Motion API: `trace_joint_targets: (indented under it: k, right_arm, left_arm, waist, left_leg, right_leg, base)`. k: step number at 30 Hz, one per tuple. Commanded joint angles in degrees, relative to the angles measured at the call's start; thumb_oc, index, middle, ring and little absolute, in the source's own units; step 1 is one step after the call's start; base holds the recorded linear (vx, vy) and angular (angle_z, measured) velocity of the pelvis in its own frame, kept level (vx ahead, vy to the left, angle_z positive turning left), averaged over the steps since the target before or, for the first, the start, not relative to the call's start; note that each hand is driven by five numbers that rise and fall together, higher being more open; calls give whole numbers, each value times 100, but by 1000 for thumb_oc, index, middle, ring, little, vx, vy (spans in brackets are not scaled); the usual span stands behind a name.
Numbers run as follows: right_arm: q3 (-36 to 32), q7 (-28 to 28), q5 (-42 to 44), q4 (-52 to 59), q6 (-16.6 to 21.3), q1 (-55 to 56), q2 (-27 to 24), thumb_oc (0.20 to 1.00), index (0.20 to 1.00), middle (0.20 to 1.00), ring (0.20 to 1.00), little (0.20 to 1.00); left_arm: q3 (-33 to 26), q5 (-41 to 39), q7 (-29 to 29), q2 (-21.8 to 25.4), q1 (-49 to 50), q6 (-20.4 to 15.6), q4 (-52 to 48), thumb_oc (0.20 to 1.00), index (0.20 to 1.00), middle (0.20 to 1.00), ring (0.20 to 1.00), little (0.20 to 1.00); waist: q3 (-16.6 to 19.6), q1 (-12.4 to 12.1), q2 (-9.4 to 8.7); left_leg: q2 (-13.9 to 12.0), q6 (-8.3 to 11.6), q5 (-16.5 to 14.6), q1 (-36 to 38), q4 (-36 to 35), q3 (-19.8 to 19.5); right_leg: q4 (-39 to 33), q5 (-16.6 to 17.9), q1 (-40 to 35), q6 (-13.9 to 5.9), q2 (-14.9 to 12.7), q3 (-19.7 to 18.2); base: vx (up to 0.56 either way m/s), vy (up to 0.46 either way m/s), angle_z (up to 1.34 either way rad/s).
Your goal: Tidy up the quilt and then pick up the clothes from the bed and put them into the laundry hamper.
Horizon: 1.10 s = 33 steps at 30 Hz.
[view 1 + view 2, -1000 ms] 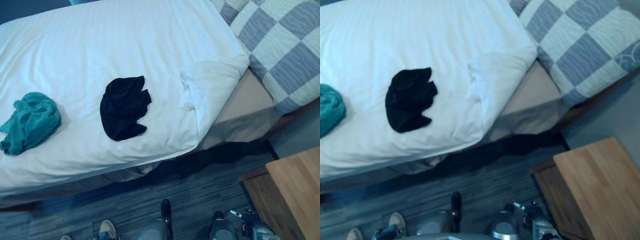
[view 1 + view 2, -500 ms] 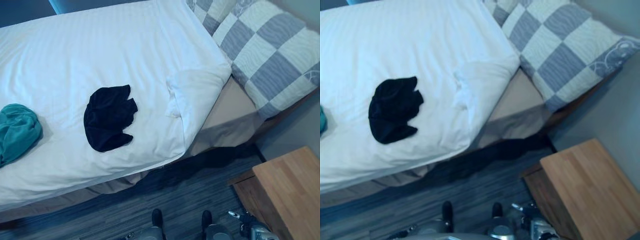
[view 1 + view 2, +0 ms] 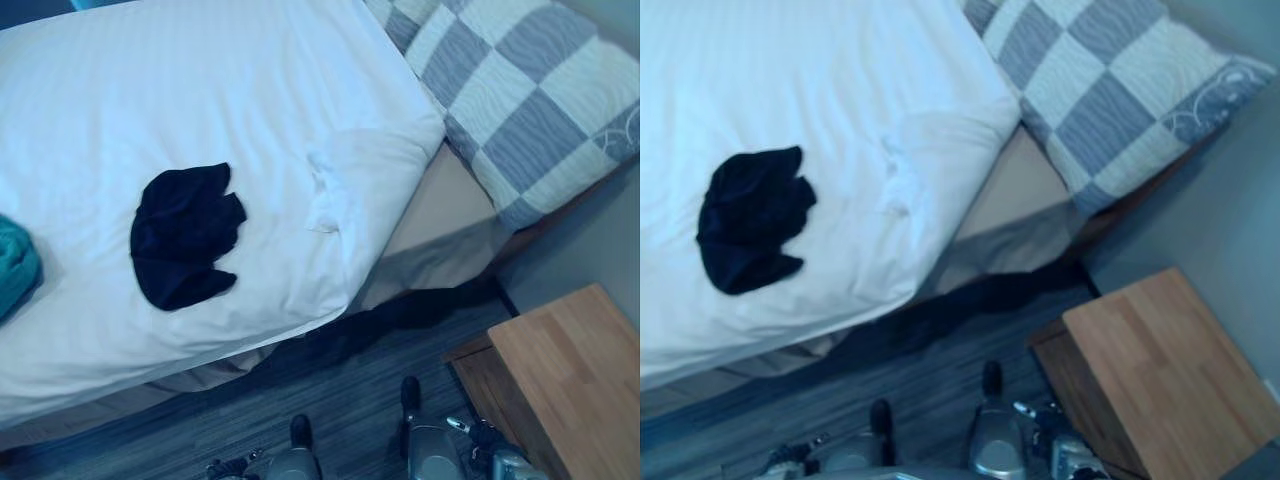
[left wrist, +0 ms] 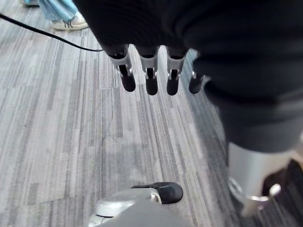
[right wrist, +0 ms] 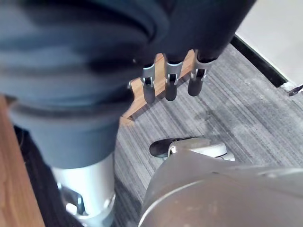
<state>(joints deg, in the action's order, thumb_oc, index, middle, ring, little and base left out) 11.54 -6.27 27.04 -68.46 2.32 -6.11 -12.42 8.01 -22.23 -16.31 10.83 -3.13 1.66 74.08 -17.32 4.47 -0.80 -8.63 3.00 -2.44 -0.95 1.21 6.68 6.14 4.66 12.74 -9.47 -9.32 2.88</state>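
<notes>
A white quilt (image 3: 200, 90) covers the bed, with its corner (image 3: 365, 175) folded back near the pillow, baring a beige sheet (image 3: 440, 215). A black garment (image 3: 183, 235) lies crumpled on the quilt close to the near edge. A teal garment (image 3: 15, 265) lies at the view's left edge. My left hand (image 4: 151, 78) hangs low over the grey floor, fingers straight, holding nothing. My right hand (image 5: 169, 82) hangs the same way beside a wooden nightstand, open and empty. Both hands are well away from the bed.
A grey-and-white checked pillow (image 3: 520, 90) lies at the head of the bed, on the right. A wooden nightstand (image 3: 570, 380) stands at the lower right. Grey plank floor (image 3: 350, 400) runs along the bed's near side. A person's shoe (image 4: 71, 21) stands on the floor behind my left hand.
The camera has swung right: bed and clothes slid left in the picture, the teal garment now mostly cut off. The clothes and quilt themselves have not moved.
</notes>
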Motion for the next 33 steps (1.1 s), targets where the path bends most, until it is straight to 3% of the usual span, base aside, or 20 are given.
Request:
trace_joint_targets:
  k: [1,2,4,6,8,9,11,12,13,15,17,19,20,24,25,28,31,33]
  right_arm:
    - [-47,-118,-338,175,10,42,-42,1000,1000,1000,1000,1000]
    - [-14,-153,-375,146,90,62,-39,1000,1000,1000,1000,1000]
    - [52,-130,-254,209,468,78,-62,1000,1000,1000,1000,1000]
    - [128,-122,108,385,389,-4,-112,1000,1000,1000,1000,1000]
    - [109,-11,473,571,751,-84,-170,1000,1000,1000,1000,1000]
    - [98,1,554,624,904,-101,-181,1000,1000,1000,1000,1000]
    - [-38,-144,856,1258,1054,-83,-270,1000,1000,1000,1000,1000]
    - [-55,-206,896,1366,1115,-74,-286,1000,1000,1000,1000,1000]
    - [-111,-504,1144,1862,1210,-31,-363,1000,1000,1000,1000,1000]
    - [-337,-1050,1232,3060,1269,150,-566,1000,1000,1000,1000,1000]
    - [-621,-1084,1082,3653,1509,252,-726,1000,1000,1000,1000,1000]
    - [-789,-1123,921,4102,1341,286,-818,1000,1000,1000,1000,1000]
    - [-1249,-850,419,5479,991,259,-1251,1000,1000,1000,1000,1000]
    - [-1351,-758,-185,6576,103,-467,-2152,1000,1000,1000,1000,1000]
    - [-1336,-789,-168,6599,20,-563,-2214,1000,1000,1000,1000,1000]
    - [-1037,-1126,-563,6299,-986,-1972,-2987,1000,1000,1000,1000,1000]
    - [-812,-1147,-584,5652,-1271,-2801,-3373,1000,1000,1000,1000,1000]
    - [-543,-1191,-782,4953,-1255,-3429,-3633,1000,1000,1000,1000,1000]
  left_arm:
    - [28,-203,-306,-18,46,-68,-69,1000,1000,1000,1000,1000]
    - [20,-282,-303,-42,66,-32,-76,1000,1000,1000,1000,1000]
    - [-81,-103,-375,-126,134,-88,-38,1000,1000,1000,1000,1000]
    - [-132,-10,-406,-118,177,-140,-15,1000,1000,1000,1000,1000]
    - [-79,212,-447,-131,146,-152,-19,1000,1000,1000,1000,1000]
    - [-61,318,-464,-133,140,-170,-19,1000,1000,1000,1000,1000]
    - [55,416,-525,-130,127,-186,-69,1000,1000,1000,1000,1000]
    - [65,411,-546,-124,121,-179,-79,1000,1000,1000,1000,1000]
    - [78,434,-555,-91,121,-173,-106,1000,1000,1000,1000,1000]
    - [-29,588,-550,-35,254,-255,-155,1000,1000,1000,1000,1000]
    - [-102,659,-493,10,348,-329,-207,1000,1000,1000,1000,1000]
    - [-134,684,-471,33,378,-329,-227,1000,1000,1000,1000,1000]
    - [-232,838,-344,158,426,-221,-263,1000,1000,1000,1000,1000]
    - [-215,1059,-137,344,369,38,-258,1000,1000,1000,1000,1000]
    - [-216,1073,-128,360,359,59,-254,1000,1000,1000,1000,1000]
    - [-111,1247,-20,607,332,398,-235,1000,1000,1000,1000,1000]
    - [-30,1227,65,799,335,550,-247,1000,1000,1000,1000,1000]
    - [40,1092,86,928,335,604,-231,1000,1000,1000,1000,1000]
  waist:
    - [13,196,-287]
    - [47,219,-269]
    - [146,254,-242]
    - [189,241,-242]
    - [142,209,-250]
    - [146,208,-263]
    - [85,247,-214]
    - [76,254,-213]
    - [52,266,-228]
    - [60,288,-334]
    - [98,331,-367]
    - [136,359,-374]
    - [222,464,-434]
    - [281,366,-516]
    - [278,349,-523]
    - [180,21,-630]
    - [29,-202,-676]
    - [-116,-379,-714]
  left_leg:
    - [291,-189,-953,523,830,-159]
    - [216,-153,-894,533,941,-161]
    - [-48,-84,-403,413,1624,-127]
    - [-185,-10,133,132,2301,-192]
    - [-263,-29,323,-293,2460,-208]
    - [-267,-34,377,-385,2412,-198]
    - [-318,-1,499,-476,1493,10]
    - [-321,15,520,-486,1382,24]
    - [-326,69,612,-555,1102,-16]
    - [-323,80,447,-427,821,-146]
    - [-341,85,341,-263,660,-138]
    - [-361,99,362,-232,596,-102]
    - [-419,125,325,-107,435,117]
    - [-424,164,250,-79,303,158]
    - [-426,168,244,-80,298,152]
    - [-469,211,252,-177,222,44]
    - [-494,246,304,-353,163,-60]
    - [-516,270,347,-504,122,-146]
  right_leg:
    - [-183,376,15,-249,-348,-284]
    - [-96,275,-16,-180,-283,-276]
    - [64,32,-134,105,-53,-124]
    - [14,-108,-302,377,199,-56]
    - [-14,-235,-488,524,373,-42]
    - [-20,-259,-507,546,389,-41]
    - [-28,-401,-673,515,503,-90]
    - [-37,-410,-691,506,515,-103]
    - [-63,-435,-740,481,547,-160]
    - [-41,-446,-751,429,511,-157]
    - [-28,-446,-731,399,486,-114]
    - [-47,-438,-721,396,484,-89]
    - [-148,-416,-778,362,451,-22]
    - [-268,-341,-794,245,382,-60]
    - [-274,-334,-793,235,377,-56]
    - [-458,-166,-758,89,322,46]
    - [-532,-65,-624,5,297,117]
    - [-559,-12,-506,-30,286,186]
  base:
    - [318,-191,-10]
    - [434,-344,-18]
    - [425,-405,-7]
    - [273,-336,23]
    - [138,-207,25]
    - [119,-110,36]
    - [140,-49,35]
    - [110,-18,25]
    - [97,-26,16]
    - [107,-17,4]
    - [78,23,-18]
    - [76,39,-26]
    - [131,101,-1]
    - [121,106,22]
    - [95,31,-1]
    - [104,2,0]
    - [1,-19,18]
    - [-27,-40,28]
